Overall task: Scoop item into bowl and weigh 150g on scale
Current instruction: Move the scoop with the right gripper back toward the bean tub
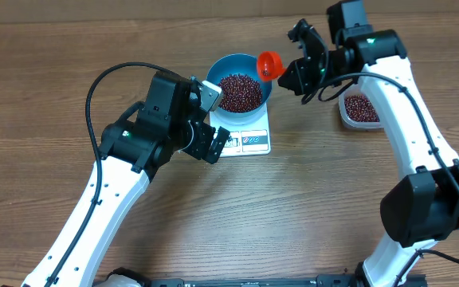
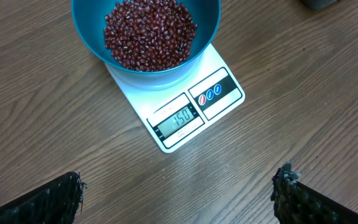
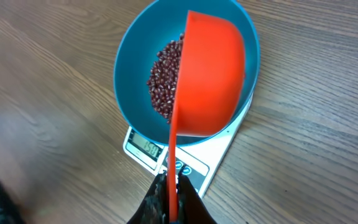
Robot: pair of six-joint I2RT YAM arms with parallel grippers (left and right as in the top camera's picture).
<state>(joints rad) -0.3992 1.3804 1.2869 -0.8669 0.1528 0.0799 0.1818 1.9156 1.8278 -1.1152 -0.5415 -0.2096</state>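
The blue bowl (image 2: 86, 31) of beans (image 2: 149, 32) sits on the scale (image 2: 225, 62), whose display seems to read 150. Right fingers (image 3: 191, 208) pinch an orange scoop (image 3: 210, 74) above the bowl; left fingers (image 2: 55, 202) spread wide, empty.

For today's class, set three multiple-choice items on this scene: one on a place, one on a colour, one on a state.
1. Where does the blue bowl stand?
A. on a plate
B. on the white scale
C. on a tray

2. What colour is the scoop over the bowl?
A. green
B. white
C. orange

3. How is the left gripper?
A. open, holding nothing
B. shut on the bowl
C. shut on a spoon

Answers:
1 B, the scale's display shows just in front of the bowl.
2 C, the orange scoop hangs tilted above the beans.
3 A, its jaws stand wide apart with nothing between them.
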